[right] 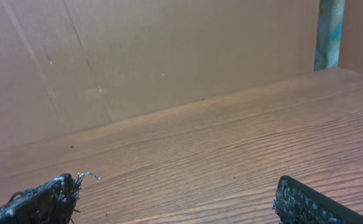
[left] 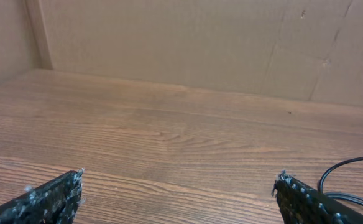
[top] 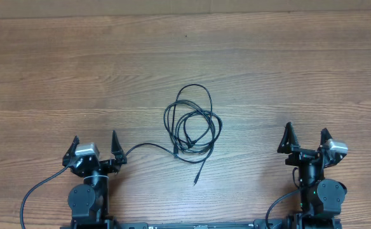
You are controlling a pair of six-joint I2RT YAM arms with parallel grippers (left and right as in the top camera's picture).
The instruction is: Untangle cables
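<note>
While the wood-grain table (top: 52,70) fills the whole overhead view with its brown grain running side to side, the wrist cameras show what stands behind it. A plain cardboard wall (left: 169,43), creased and seamed, rises at the far edge and turns a corner at the left of the left wrist view. In the right wrist view a narrow strip of blue-green patterned material (right: 329,31) shows at the top right, between the cardboard and another brown panel.

The cables (top: 192,124) lie in one loose knot near the middle of the table. Their thin black loops overlap, so the separate cords cannot be told apart. One tail (top: 148,145) leaves the knot at its lower left and curves toward the left gripper (top: 95,136), ending just beside that gripper's inner finger; whether it touches cannot be told. The left wrist view catches that curve of cord at its right edge, beyond the right-hand fingertip. A second tail runs down from the knot to a small plug end (top: 196,182) that points at the near edge, between the two arms.

The left gripper sits at the near left with its fingers spread wide and holds nothing. The right gripper (top: 307,128) sits at the near right, likewise spread wide and empty, well apart from the knot. Its wrist view shows wood and cardboard between its fingertips.
</note>
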